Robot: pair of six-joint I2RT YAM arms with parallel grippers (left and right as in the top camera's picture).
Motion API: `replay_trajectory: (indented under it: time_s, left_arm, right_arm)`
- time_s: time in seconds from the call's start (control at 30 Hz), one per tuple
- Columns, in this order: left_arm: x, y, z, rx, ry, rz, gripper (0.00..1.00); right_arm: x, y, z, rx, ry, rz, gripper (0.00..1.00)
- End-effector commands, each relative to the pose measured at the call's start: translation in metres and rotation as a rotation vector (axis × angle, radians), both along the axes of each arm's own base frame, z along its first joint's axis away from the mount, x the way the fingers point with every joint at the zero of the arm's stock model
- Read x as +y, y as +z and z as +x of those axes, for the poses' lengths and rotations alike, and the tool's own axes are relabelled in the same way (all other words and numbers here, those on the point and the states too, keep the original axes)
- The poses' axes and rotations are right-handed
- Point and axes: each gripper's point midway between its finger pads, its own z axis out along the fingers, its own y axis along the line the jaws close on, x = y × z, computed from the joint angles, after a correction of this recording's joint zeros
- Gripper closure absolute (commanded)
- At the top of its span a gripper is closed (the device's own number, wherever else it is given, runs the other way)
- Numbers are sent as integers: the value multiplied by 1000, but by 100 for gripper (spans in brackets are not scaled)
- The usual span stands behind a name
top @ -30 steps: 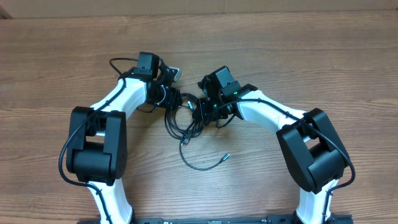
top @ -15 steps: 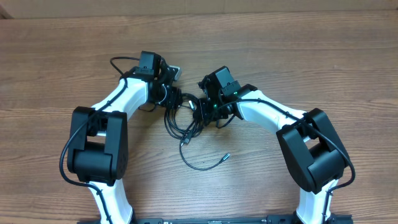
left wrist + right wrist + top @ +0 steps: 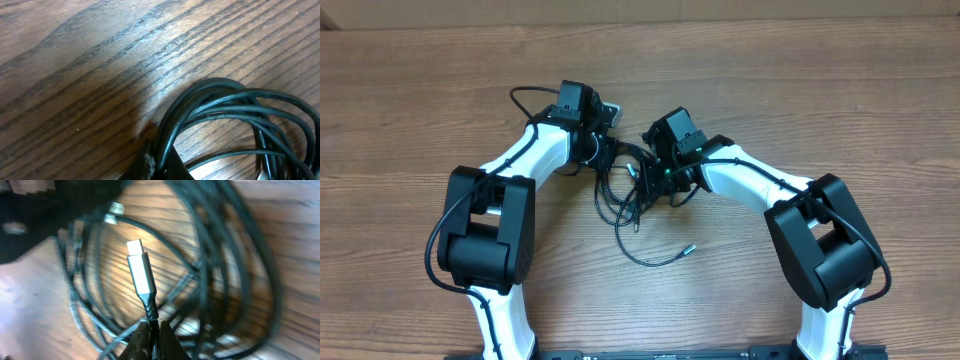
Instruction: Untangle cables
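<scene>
Wood table (image 3: 840, 90), black cables (image 3: 620, 205) in a tangle just below and between the two claws. Left gripper (image 3: 607, 152) is pinched shut at the edge of a bundle of loops. Right gripper (image 3: 150, 337) is pinched on one cord, with its silver plug (image 3: 139, 272) sticking out just past the fingertips.

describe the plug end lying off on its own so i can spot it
At the middle of the wooden table sits the bundle of black cables. One strand loops out toward the robot's base and ends in a silver plug tip, the only one lying clear of the bundle.
</scene>
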Motion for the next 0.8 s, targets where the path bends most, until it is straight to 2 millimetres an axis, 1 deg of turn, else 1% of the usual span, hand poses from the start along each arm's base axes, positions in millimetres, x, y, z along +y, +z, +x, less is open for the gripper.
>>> replay_trajectory:
  time_s: [0.0,0.07,0.17,0.3,0.4,0.5,0.6,0.7,0.77]
  left_arm:
    - [19,-29,-14,93,59,75,96]
    - [19,-27,-14,100,58,68,96]
    - [19,-27,-15,103,58,68,96]
    - [19,-27,-17,112,58,72,96]
    - [20,-27,-18,115,59,72,96]
    - [20,-28,-19,122,58,72,96]
    - [18,-27,-20,127,63,61,96]
    - [14,-25,-17,122,73,33,96]
    - [10,-22,-15,120,67,12,96]
  right_arm:
    - [-17,3,9,-65,-43,-93,96]
    - [-25,0,12,-77,-73,-143,96]
    - [-39,-3,20,-86,-172,-210,96]
    - [-54,-5,29,-78,-346,-257,96]
    - [-63,-6,30,-51,-477,-278,96]
    - [-61,-5,27,-29,-484,-261,96]
    - [-63,5,23,-33,-474,-267,96]
    - [-74,17,22,-61,-494,-302,96]
    - [-85,22,21,-82,-513,-349,96]
